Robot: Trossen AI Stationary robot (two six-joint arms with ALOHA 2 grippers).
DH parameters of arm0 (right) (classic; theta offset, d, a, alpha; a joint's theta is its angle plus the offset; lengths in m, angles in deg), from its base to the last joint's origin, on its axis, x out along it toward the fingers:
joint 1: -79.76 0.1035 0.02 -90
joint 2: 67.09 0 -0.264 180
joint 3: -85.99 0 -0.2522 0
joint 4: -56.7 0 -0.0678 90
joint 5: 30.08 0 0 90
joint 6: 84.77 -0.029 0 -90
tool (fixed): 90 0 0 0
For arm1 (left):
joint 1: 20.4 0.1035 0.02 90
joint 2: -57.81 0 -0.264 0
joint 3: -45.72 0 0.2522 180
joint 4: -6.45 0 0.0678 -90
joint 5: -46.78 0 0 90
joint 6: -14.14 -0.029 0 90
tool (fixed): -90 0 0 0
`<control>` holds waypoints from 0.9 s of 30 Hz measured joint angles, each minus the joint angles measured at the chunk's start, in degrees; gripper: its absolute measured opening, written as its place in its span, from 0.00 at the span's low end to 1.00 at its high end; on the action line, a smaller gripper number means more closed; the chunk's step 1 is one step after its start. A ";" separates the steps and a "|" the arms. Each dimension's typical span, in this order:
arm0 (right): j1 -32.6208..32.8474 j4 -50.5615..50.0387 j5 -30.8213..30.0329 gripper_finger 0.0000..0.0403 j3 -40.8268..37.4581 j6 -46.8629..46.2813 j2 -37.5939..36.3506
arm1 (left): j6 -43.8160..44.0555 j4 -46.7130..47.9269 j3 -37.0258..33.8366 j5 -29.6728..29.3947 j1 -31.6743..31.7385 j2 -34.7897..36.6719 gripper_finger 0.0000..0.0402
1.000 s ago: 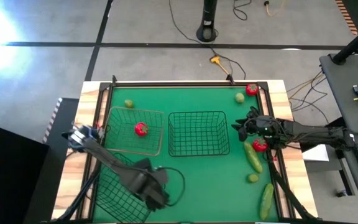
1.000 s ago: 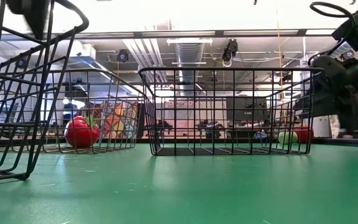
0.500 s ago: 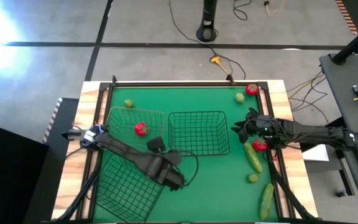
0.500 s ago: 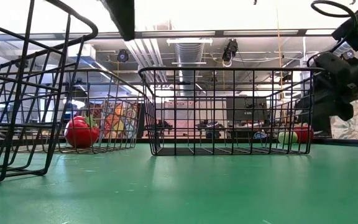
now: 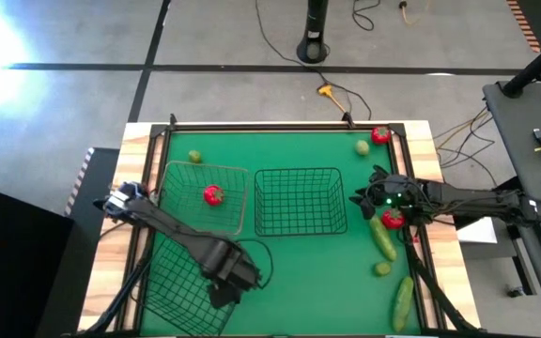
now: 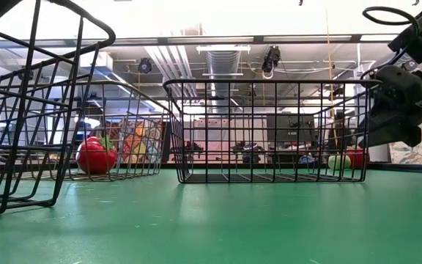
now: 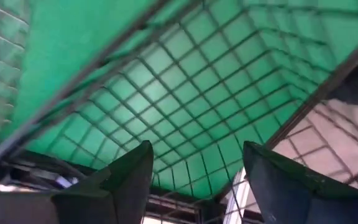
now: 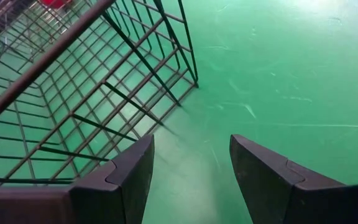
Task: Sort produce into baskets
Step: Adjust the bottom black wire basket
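Left gripper (image 5: 216,297) swung back from beside the centre dark wire-mesh basket (image 5: 300,200) to over the near-left wire basket (image 5: 184,282), fingers apart, nothing held. Right gripper (image 5: 360,194) unmoved, hovering just right of the centre basket, fingers apart, empty. Red tomato-like fruit (image 5: 213,194) sits in the far-left brownish basket (image 5: 201,196); long green cucumber (image 5: 381,237) lies loose beside the right arm.

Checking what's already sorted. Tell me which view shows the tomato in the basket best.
High view: the tomato lies unobstructed inside the far-left basket. The low view shows it only through basket wire. The right wrist view catches a red sliver; the left wrist view misses it.
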 joint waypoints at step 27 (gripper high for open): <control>0.00 0.74 1.76 0.50 -0.13 -4.37 0.00 | 0.30 -1.99 -1.45 -32.19 2.49 5.57 0.57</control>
